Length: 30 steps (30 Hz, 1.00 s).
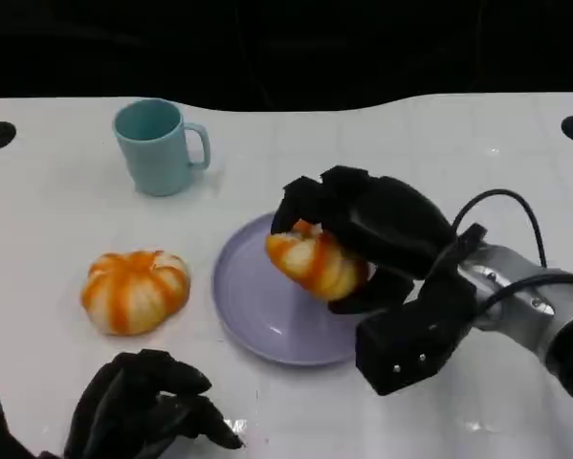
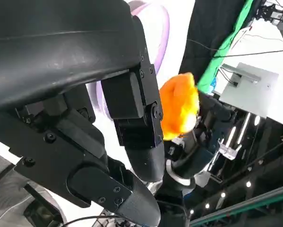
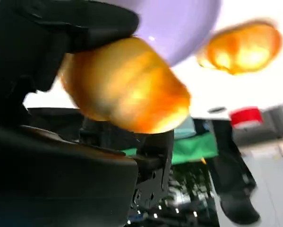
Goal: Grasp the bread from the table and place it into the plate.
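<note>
Right of centre in the head view, the right robot hand point(image 1: 363, 239) grips the bread point(image 1: 315, 263) over the lavender plate point(image 1: 253, 311), inside its rim; a second bread point(image 1: 135, 290) lies left, the left robot hand point(image 1: 147, 406) curled at the lower-left edge of the surface point(image 1: 56, 220)

We see a golden-orange bread point(image 1: 315, 263) with paler cream streaks, held in the fingers of our black right hand point(image 1: 363, 234). Beneath that hand lies a pale lavender plate point(image 1: 248, 306). Beyond our black left hand point(image 1: 138, 406) sits a second round bun point(image 1: 135, 290), striped orange and cream in segments like a pumpkin. Farther out past that hand stands a light teal mug point(image 1: 157, 146). All of these rest on a white table point(image 1: 47, 210), and the forearm behind our right hand is silver.
</note>
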### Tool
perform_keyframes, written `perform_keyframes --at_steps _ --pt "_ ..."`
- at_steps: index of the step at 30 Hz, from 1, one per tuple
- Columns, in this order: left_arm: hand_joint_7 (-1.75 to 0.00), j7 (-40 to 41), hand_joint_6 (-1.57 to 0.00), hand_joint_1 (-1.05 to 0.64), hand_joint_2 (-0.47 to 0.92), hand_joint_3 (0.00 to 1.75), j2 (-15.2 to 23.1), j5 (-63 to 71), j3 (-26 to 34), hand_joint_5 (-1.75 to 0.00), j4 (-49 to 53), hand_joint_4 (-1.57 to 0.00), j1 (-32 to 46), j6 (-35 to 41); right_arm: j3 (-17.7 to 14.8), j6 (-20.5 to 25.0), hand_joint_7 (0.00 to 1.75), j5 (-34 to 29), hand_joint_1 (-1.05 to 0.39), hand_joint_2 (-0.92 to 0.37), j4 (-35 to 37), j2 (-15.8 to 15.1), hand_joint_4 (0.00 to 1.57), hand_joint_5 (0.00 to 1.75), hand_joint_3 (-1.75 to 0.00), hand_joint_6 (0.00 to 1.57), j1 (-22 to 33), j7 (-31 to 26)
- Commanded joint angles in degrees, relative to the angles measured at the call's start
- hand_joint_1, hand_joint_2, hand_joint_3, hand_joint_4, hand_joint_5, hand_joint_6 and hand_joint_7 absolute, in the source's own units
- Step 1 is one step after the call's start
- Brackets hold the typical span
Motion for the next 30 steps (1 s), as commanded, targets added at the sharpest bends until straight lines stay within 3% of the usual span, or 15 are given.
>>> perform_keyframes --at_steps 1,3,8,17,21,24,30 --pt "-0.14 1.4 -1.57 -0.92 0.66 0.00 0.6 0.1 0.2 -0.43 -0.9 -1.57 0.8 0.4 0.7 3.2 0.93 0.2 -1.00 -0.91 -4.8 -2.1 0.00 1.14 -0.38 0.00 1.3 6.2" --pt "-0.14 1.6 -1.57 -0.93 0.66 0.00 0.6 0.3 0.1 -0.43 -1.3 -1.57 0.9 0.3 0.7 4.4 0.76 0.6 -1.04 -0.92 -6.9 -2.7 0.00 0.92 -0.41 0.00 1.9 9.3" --pt "-0.14 2.3 -1.57 -0.95 0.66 0.00 0.6 0.3 -0.1 -0.43 -1.8 -1.57 1.2 0.3 -0.2 6.5 0.53 2.6 -1.05 -0.92 -10.9 -3.5 0.00 0.54 -0.43 0.00 3.4 16.1" --pt "-0.15 2.4 -1.57 -0.96 0.66 0.00 0.8 0.1 -0.4 -0.42 -2.0 -1.57 1.2 0.4 -1.4 7.8 0.31 4.8 -1.05 -0.92 -13.8 -4.0 0.00 0.32 -0.43 0.00 4.7 20.5" --pt "-0.16 2.7 -1.57 -0.96 0.66 0.00 0.7 0.0 -0.4 -0.44 -2.4 -1.57 1.4 0.8 -1.6 8.5 0.10 5.0 -1.05 -0.92 -14.9 -4.4 0.00 0.07 -0.44 0.00 5.0 21.9" --pt "-0.16 2.6 -1.57 -0.96 0.66 0.00 0.8 0.0 -0.4 -0.44 -2.3 -1.57 1.4 0.6 -1.8 8.0 0.09 5.0 -1.05 -0.92 -15.3 -4.7 0.01 0.04 -0.44 0.00 5.3 21.0" --pt "-0.16 2.4 -1.57 -0.96 0.66 0.00 0.7 0.1 -0.4 -0.44 -2.3 -1.57 1.5 0.3 -3.9 4.2 0.37 7.5 -1.05 -0.92 -15.0 -5.3 0.00 0.50 -0.44 0.00 7.1 17.7"
